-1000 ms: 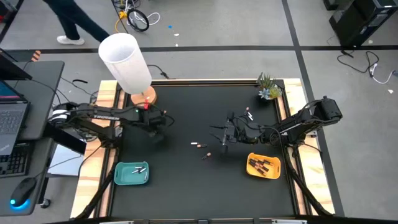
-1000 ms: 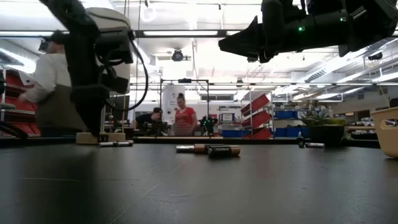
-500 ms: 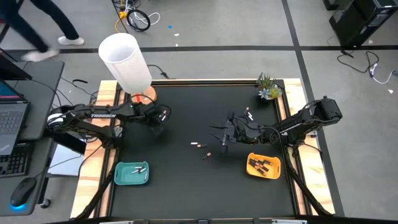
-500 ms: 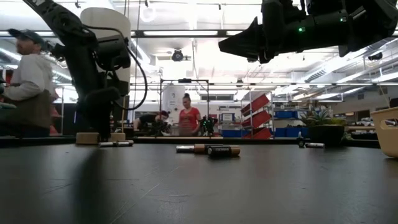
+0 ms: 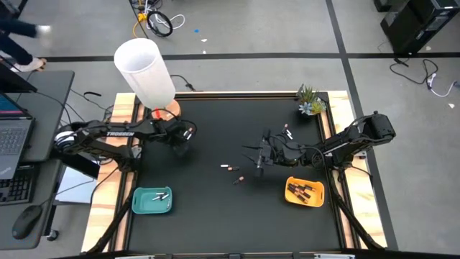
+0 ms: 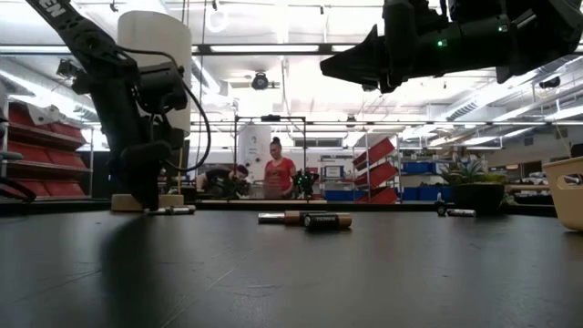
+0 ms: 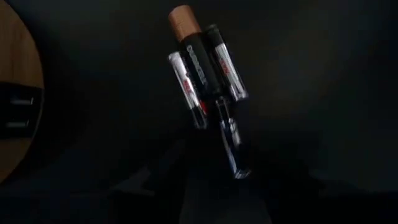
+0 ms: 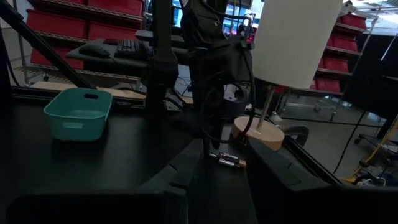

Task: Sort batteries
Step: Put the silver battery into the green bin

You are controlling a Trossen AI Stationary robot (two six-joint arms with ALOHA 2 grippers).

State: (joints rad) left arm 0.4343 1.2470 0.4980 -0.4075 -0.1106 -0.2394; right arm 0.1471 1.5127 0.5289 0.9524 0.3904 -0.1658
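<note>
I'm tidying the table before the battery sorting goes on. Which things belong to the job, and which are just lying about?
Job: loose batteries, the cluster under the left gripper, teal tray, orange tray, right gripper.

Lying about: white lamp, small plant.

Table top (image 5: 215, 208) matt black, smooth, with pale bare-wood side rails (image 5: 105, 208). Lamp (image 5: 145, 70): white matt shade, round wood base (image 8: 258, 132). Batteries (image 7: 205, 68) glossy, clear-looking shiny wrap on some, one matt black with coppery metal end. Teal tray (image 5: 152, 201) smooth plastic, slight sheen; orange tray (image 5: 305, 192) same plastic look. Arms (image 5: 108, 134) dark matt. Floor (image 5: 259, 29) smooth grey, hard finish.
</note>
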